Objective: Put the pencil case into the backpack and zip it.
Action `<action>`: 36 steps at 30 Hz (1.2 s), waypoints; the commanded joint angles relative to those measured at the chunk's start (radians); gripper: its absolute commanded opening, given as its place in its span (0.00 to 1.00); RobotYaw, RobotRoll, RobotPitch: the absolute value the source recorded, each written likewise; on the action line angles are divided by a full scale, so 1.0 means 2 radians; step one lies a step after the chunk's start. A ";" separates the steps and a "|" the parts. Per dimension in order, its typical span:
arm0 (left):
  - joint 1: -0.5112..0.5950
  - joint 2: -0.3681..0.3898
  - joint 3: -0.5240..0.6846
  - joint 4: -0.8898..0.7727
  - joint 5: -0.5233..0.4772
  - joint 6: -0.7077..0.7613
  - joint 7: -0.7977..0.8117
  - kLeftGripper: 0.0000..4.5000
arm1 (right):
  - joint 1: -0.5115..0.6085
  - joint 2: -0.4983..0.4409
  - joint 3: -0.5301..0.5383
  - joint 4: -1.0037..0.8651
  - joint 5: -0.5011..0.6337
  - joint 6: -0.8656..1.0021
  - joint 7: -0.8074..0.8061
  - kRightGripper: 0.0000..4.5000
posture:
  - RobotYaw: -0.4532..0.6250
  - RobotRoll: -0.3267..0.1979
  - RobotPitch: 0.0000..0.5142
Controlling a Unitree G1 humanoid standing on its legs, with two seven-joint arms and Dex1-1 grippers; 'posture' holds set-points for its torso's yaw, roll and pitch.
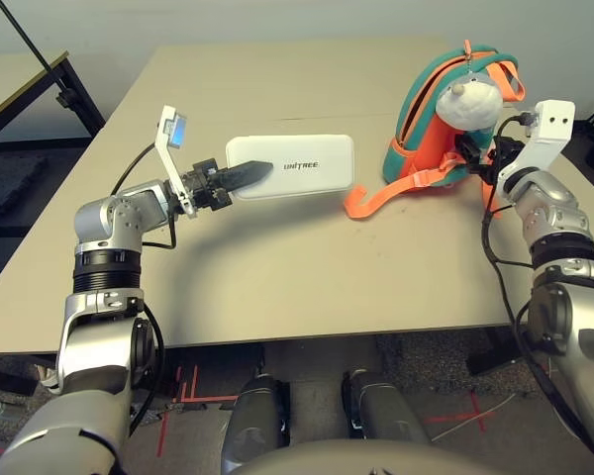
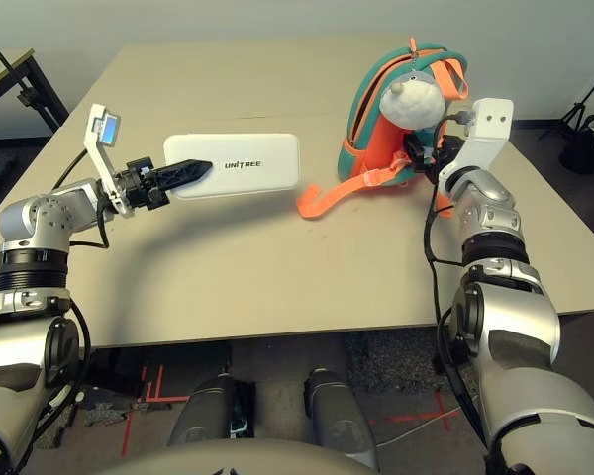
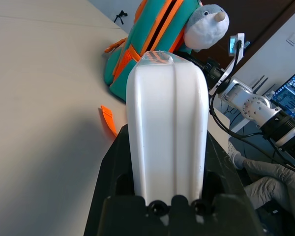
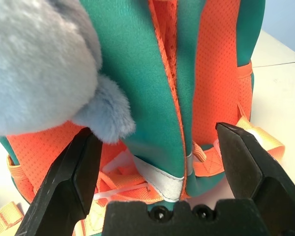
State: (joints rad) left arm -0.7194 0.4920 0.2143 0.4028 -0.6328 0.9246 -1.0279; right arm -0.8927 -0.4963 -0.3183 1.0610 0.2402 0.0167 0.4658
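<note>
Nearest to us are our two silver forearms, one on each side of the tan table [image 1: 307, 277]. We hold the left gripper [image 1: 246, 176] level above the table, on the left side, and it points to the right. Its two black fingers [image 2: 183, 175] are clamped on the near left end of the pencil case [image 1: 302, 164]. We carry this white flat case in the air, with its long side across the table, and its shadow falls on the tabletop under it. In the left wrist view the case [image 3: 167, 128] stands out between the fingers toward the backpack.

On the far right side of the table the backpack [image 1: 426, 119] stands upright, well apart from the case. It is teal with orange panels, and one orange strap [image 1: 376, 198] lies on the table from its base toward the middle. A grey-white plush toy [image 1: 472, 101] hangs at the upper front of it.

We keep the right gripper [image 4: 160, 152] just beside the backpack, at its near right side. In the right wrist view its jaws stand wide apart and hold nothing; between them we see the teal and orange side of the backpack [image 4: 152, 73], and the plush toy [image 4: 44, 69] is close above one finger. We cannot tell whether the zipper is open.
</note>
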 commanded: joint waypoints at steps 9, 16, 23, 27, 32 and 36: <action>0.003 0.008 0.004 -0.019 -0.013 0.005 -0.005 0.30 | -0.008 -0.005 0.004 0.017 -0.012 -0.010 -0.012 1.00 | 0.30 0.62 0.07; 0.003 0.008 0.004 -0.019 -0.013 0.005 -0.005 0.30 | -0.009 -0.006 0.006 0.021 -0.018 -0.013 -0.014 1.00 | 0.30 0.62 0.07; 0.005 0.008 0.004 -0.019 -0.013 0.006 -0.005 0.30 | -0.008 -0.006 0.006 0.023 -0.024 -0.016 -0.013 1.00 | 0.30 0.62 0.09; 0.008 0.009 0.003 -0.022 -0.014 0.008 -0.005 0.30 | -0.011 -0.006 0.006 0.029 -0.026 -0.017 -0.014 1.00 | 0.31 0.62 0.09; 0.011 0.010 0.003 -0.025 -0.014 0.010 -0.007 0.30 | -0.018 -0.006 0.007 0.037 -0.029 -0.018 -0.014 1.00 | 0.31 0.62 0.08; 0.010 0.010 0.002 -0.025 -0.014 0.010 -0.007 0.30 | -0.021 -0.008 0.010 0.042 -0.037 -0.021 -0.013 1.00 | 0.30 0.62 0.07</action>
State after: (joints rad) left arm -0.6943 0.5031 0.2146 0.3724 -0.6369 0.9438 -1.0282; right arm -0.9214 -0.4997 -0.3080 1.1290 0.1757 -0.0159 0.4420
